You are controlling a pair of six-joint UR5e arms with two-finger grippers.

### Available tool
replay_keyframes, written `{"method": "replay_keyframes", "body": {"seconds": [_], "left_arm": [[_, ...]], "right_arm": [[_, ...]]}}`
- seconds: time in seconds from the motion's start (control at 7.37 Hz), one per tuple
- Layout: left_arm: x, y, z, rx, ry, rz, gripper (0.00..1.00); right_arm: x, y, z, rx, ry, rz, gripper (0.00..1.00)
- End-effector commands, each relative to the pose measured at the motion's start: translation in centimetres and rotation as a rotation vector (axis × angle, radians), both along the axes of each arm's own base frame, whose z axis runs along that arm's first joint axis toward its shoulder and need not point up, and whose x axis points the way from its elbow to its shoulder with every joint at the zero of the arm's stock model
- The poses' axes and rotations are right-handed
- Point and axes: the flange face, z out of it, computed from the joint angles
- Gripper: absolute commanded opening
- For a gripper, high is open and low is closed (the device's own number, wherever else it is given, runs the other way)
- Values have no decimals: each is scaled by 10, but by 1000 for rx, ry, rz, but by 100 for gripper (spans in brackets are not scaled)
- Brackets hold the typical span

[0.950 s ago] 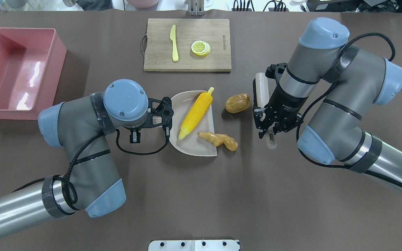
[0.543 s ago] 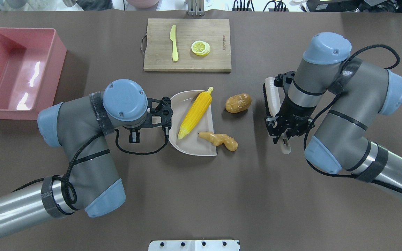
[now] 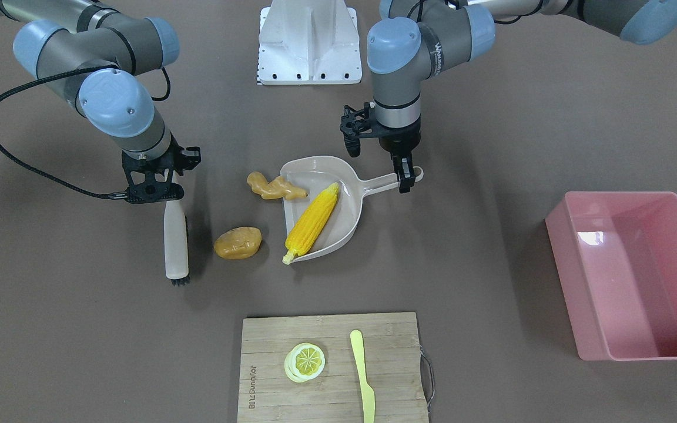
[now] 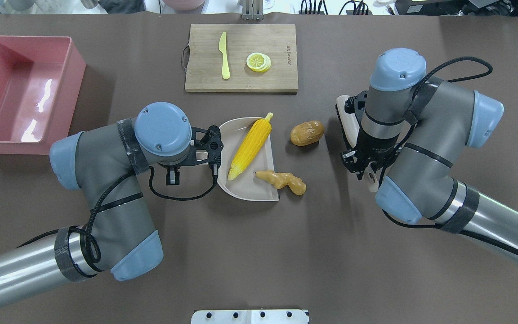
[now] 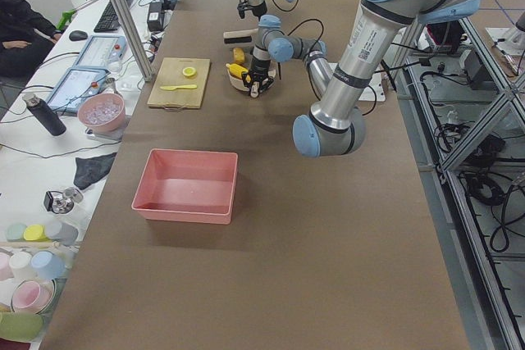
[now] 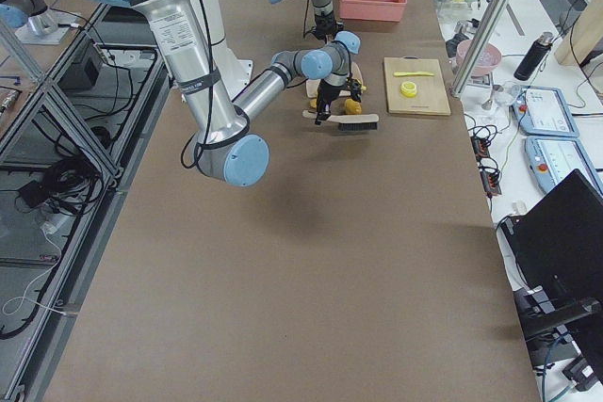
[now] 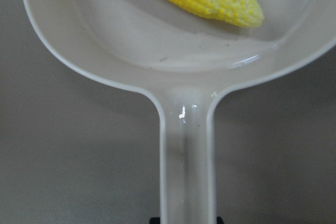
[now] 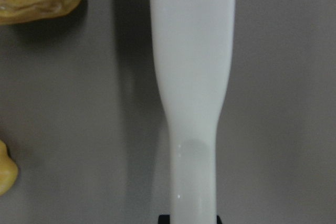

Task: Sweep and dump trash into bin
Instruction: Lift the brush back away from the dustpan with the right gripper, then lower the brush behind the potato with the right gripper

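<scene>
The left claw [image 3: 406, 178] is clamped on the end of the long handle of a beige plastic dustpan [image 3: 338, 167], which sits flat on the brown table [image 3: 491, 147]. In front of this claw, inside the pan, a yellow toy corn cob [image 3: 312, 223] lies on a slant with its pointed tip poking past the open edge. A knobbly tan toy ginger root [image 3: 268, 187] lies past the pan from this claw, its thin end just over the pan's lip and the rest on the table.

The right claw [image 3: 156, 194] grips the handle of a white plastic brush [image 3: 175, 241] with dark bristles, which reaches out ahead of it. A round brown toy potato [image 3: 238, 242] rests on the table just beside the brush head, between it and the pan.

The large pink rectangular plastic tub [image 3: 626, 276] stands well apart from both claws, out beyond the left one.
</scene>
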Motion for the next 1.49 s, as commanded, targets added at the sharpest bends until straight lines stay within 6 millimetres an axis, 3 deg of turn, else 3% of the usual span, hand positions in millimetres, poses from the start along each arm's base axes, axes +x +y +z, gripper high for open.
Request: {"method": "replay_keyframes", "body": {"seconds": [0.0,0.68,1.09,1.36], "left_arm": [[1,1,-14,-19,-36,4,0],[3,1,-14,-27,-75,9,0],[3,1,-14,-27,-75,9,0],[3,1,-14,-26,-74,9,0]], "right_arm": [[-7,2,-6,9,-4,-9,0],[-24,18,-13,18,-17,-48,0],[-55,46,-9,69,26,-96,0],[-65,48,-35,90,-4,-97,0]]}}
